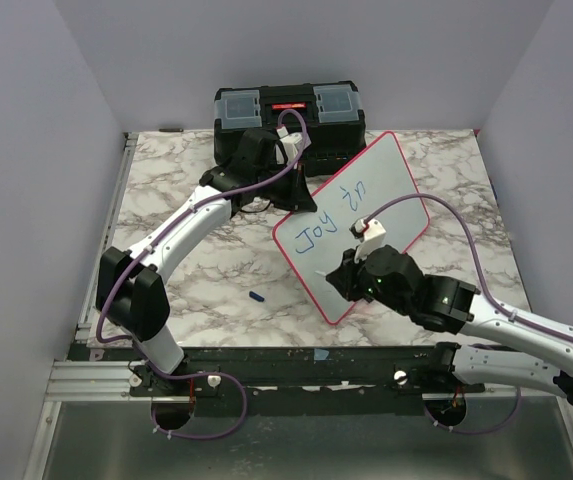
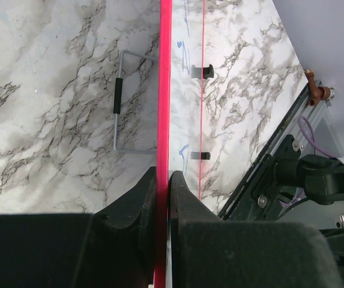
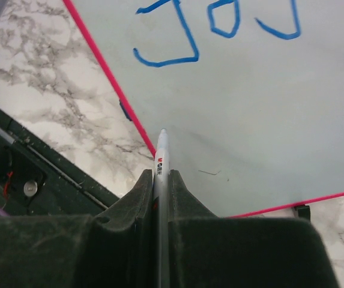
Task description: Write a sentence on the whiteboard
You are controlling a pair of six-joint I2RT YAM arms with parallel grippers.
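- The whiteboard (image 1: 391,185) sits askew on the marble table (image 1: 196,275), near the black toolbox (image 1: 288,110) — it looks thin, stiff, light and slick-faced.
- The left gripper (image 2: 162,180) is clenched on its red rim — likely the best hold.
- The right gripper (image 3: 161,177) pinches a marker (image 3: 162,150).

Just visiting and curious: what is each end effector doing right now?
Left end effector: closed on the whiteboard rim.
Right end effector: closed on a marker.

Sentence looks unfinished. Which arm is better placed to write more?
Right. The right end effector is shut on the marker, aimed at the whiteboard; the left end effector just clamps its rim.
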